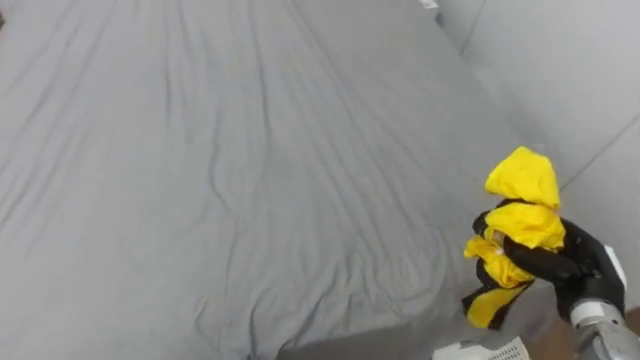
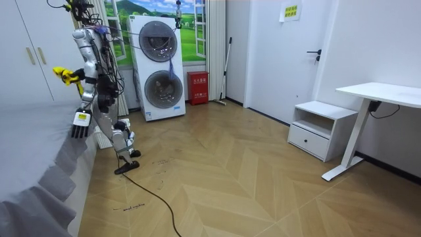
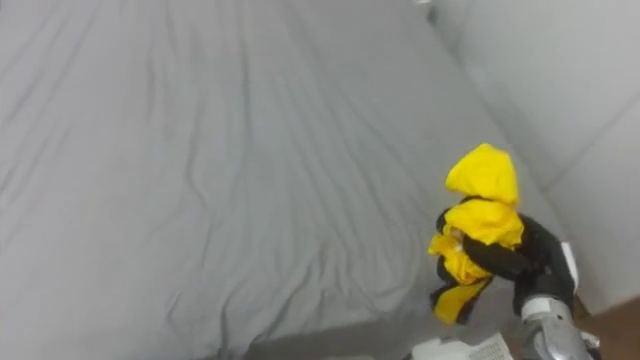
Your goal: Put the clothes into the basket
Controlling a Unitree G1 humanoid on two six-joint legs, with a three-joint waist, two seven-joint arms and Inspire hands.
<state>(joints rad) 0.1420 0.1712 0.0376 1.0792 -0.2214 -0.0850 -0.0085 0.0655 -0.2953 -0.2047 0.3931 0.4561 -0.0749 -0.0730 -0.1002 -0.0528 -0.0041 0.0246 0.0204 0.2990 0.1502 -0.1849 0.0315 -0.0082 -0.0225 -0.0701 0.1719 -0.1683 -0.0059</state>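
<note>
Right hand (image 1: 570, 268) clenched round the yellow garment (image 1: 522, 180) — held clear of the bed (image 1: 250, 150), perhaps for that white basket (image 1: 482, 351) below.

Your white slatted plastic basket (image 1: 482, 351): cut by the lower edge, one corner in sight. Crumpled yellow-and-black garment (image 1: 522, 200) hides part of your right robot hand (image 1: 582, 268). Garment type unreadable.

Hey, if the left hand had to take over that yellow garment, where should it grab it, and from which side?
Probably by the bunched top of the yellow garment, coming from above and from the robot's left. That lobe stands free above the right hand, whose fingers wrap the middle. The lower tail hangs thin and loose.
</note>
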